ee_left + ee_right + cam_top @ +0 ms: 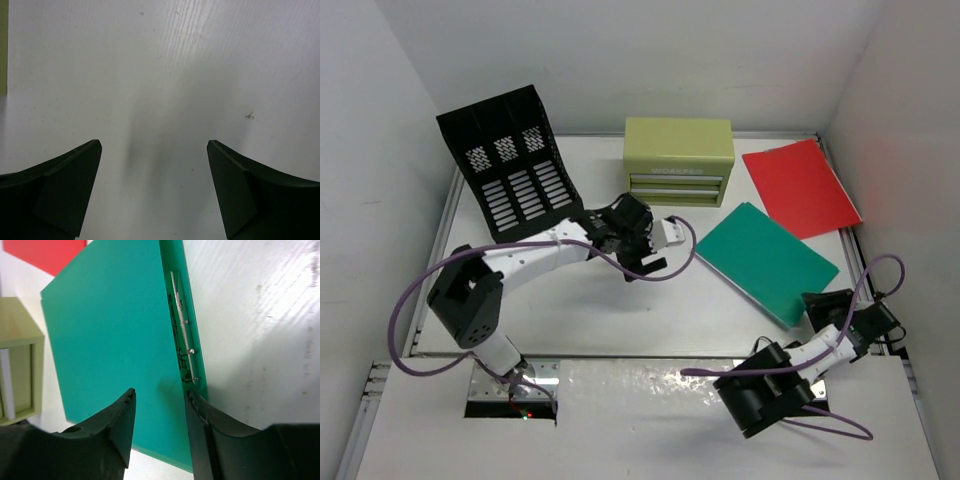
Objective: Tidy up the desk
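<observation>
On the desk [600, 320], little is judged to be tidied so far. At the far left a black file rack [510, 175] stands tilted back, and its slots appear empty as far as can be seen. Right of it, near the middle of the desk, the left gripper [154, 142] is held with its jaws wide apart over bare tabletop; nothing is held in it. At the far middle a green drawer chest [678, 160] stands with its drawers seemingly shut.

Right of the chest, a green folder [765, 260] lies flat and askew, and beyond it at the far right a red folder [800, 187] lies flat as well, the two just beside each other. Neither has been filed.

At the near right corner of the green folder the right gripper [160, 391] is placed, its jaws narrowed about the folder's edge, where a metal clip [184, 335] shows under the cover. The folder is not yet pinched. Both folders are judged to remain to be put away, probably in the rack.
</observation>
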